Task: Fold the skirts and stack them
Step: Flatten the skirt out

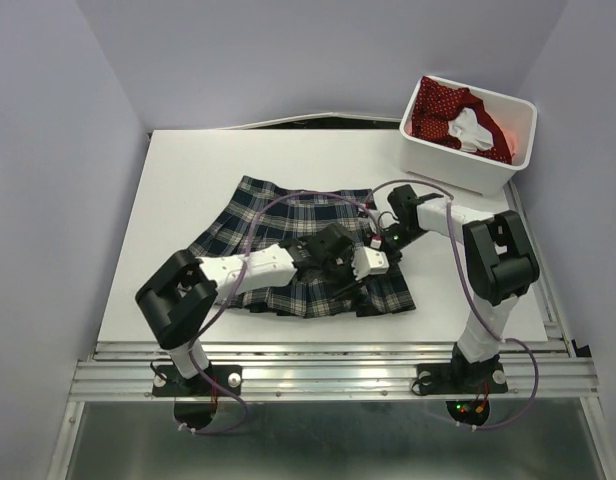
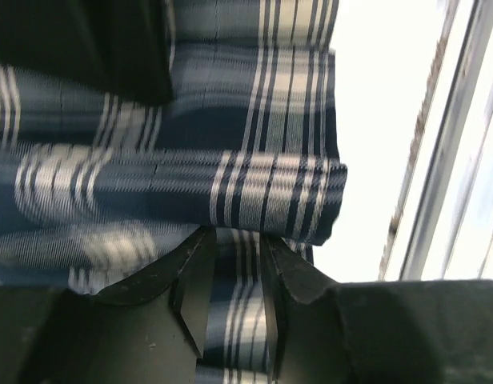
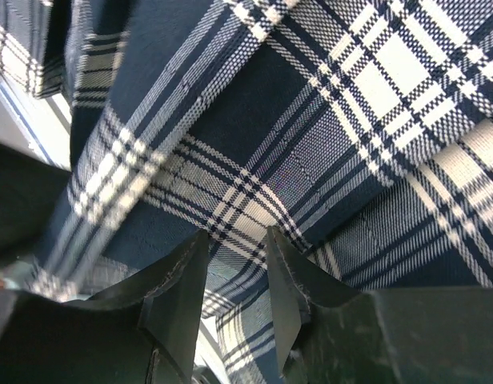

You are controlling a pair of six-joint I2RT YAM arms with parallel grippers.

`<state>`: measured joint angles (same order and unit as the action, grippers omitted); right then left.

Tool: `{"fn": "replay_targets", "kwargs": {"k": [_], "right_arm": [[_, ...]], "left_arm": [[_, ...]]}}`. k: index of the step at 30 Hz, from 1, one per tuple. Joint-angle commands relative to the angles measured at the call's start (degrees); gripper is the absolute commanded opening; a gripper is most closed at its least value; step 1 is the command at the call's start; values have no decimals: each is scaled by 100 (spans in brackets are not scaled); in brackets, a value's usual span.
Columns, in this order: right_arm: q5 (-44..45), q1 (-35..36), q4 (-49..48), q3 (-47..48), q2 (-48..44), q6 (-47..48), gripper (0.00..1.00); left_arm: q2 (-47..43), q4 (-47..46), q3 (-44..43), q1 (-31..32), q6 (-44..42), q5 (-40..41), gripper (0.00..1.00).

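The plaid skirt (image 1: pixel 288 210), pleated navy and green with white lines, lies spread on the white table (image 1: pixel 178 200). My left gripper (image 1: pixel 373 265) and right gripper (image 1: pixel 386 235) meet at its right edge. In the left wrist view the left gripper (image 2: pixel 238 236) is part open over a strip of the plaid skirt (image 2: pixel 254 176), with a folded edge just beyond the fingertips. In the right wrist view the right gripper (image 3: pixel 236 234) is shut on the plaid skirt (image 3: pixel 310 128), and cloth hangs between its jaws. The red dotted skirt (image 1: pixel 443 110) lies crumpled in the bin.
The white plastic bin (image 1: pixel 458 170) stands at the back right corner, close behind the right arm. A white cloth piece (image 1: pixel 470 128) lies in it with the red skirt. A metal rail (image 1: pixel 328 350) runs along the table's near edge.
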<state>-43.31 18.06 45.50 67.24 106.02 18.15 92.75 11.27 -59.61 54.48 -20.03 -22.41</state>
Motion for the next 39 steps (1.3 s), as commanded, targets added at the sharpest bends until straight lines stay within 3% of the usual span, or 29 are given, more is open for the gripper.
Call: {"fn": "replay_targets", "kwargs": {"k": [1, 7, 15, 20, 25, 29, 33, 34, 39], "right_arm": [[-309, -14, -190, -150, 217, -110, 41], [-362, -66, -164, -141, 253, -242, 41], [32, -435, 222, 297, 235, 91, 41], [104, -558, 469, 895, -10, 180, 42], [-493, -558, 706, 1729, -213, -57, 44], [-722, -357, 698, 1985, -231, -154, 46], [-679, -5, 706, 1916, -99, 108, 46], [-601, 117, 715, 1863, -3, 170, 46], [-109, 355, 592, 1493, 305, 540, 43]], "left_arm": [[627, -573, -805, 317, 44, 290, 38], [1710, -99, -1552, 792, -387, 782, 32], [1765, 542, -965, 775, -756, 888, 32], [898, 816, -446, 731, -880, 826, 52], [-719, 886, -612, -208, -564, 3, 64], [-1284, 1402, -867, -1052, -660, -281, 65], [-1269, 2010, -745, -1983, -695, -79, 63], [-1216, 2115, -631, -2498, -695, -157, 61], [-1180, 2213, -139, -3513, -493, 166, 59]]}}
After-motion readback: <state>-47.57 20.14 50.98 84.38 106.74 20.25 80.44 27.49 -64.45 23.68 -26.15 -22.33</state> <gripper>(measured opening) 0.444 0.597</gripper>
